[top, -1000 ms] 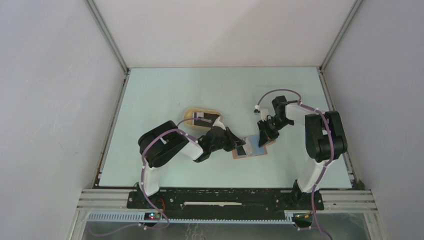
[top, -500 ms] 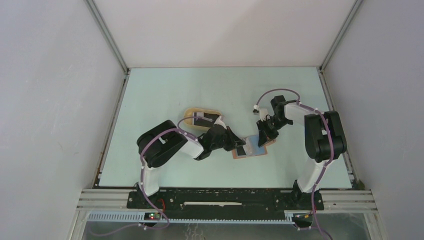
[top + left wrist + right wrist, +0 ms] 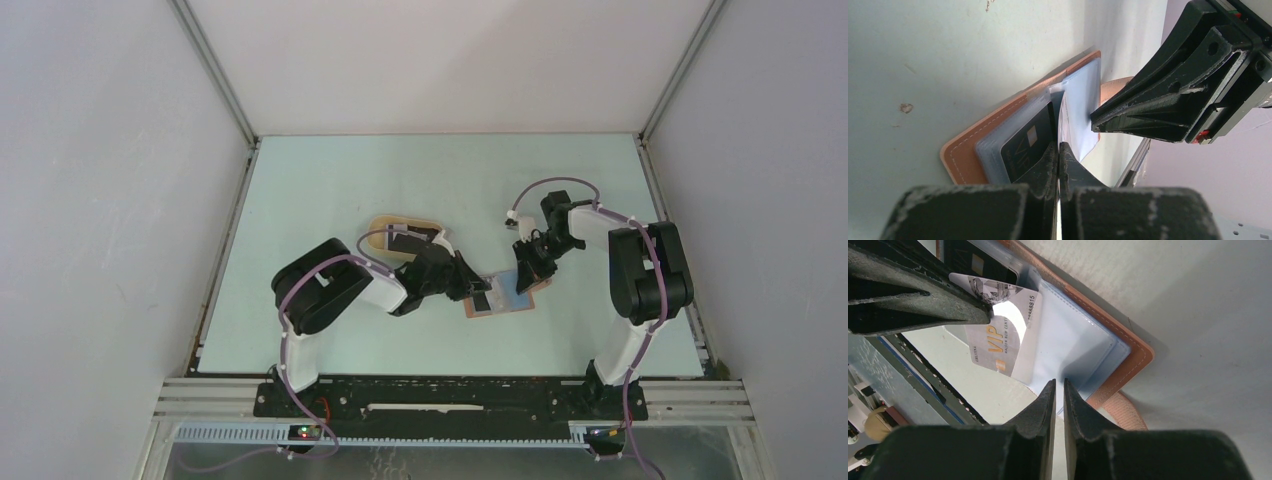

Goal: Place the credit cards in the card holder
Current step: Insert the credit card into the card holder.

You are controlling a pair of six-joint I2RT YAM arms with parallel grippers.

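Observation:
The card holder (image 3: 503, 305) lies open mid-table, brown leather with light blue pockets (image 3: 1073, 340). A black credit card (image 3: 1028, 145) sits in its left pocket. My left gripper (image 3: 1058, 146) is shut on a whitish VIP credit card (image 3: 1003, 327). It holds the card on edge at the wallet's fold, the card's corner against the right pocket. In the top view the left gripper (image 3: 474, 289) is at the wallet's left half. My right gripper (image 3: 1058, 382) is shut, its tips on the right pocket's edge beside the snap tab (image 3: 1123, 412). It is at the wallet's far right corner (image 3: 526, 271).
An oval beige tray (image 3: 383, 229) with more cards (image 3: 412, 238) stands just left of the wallet, behind my left arm. The cell's walls and frame posts ring the pale table. Both arms reach in over the table's middle.
My left arm has shifted very slightly toward the far side, the card still at the wallet's fold. My right arm has hardly moved.

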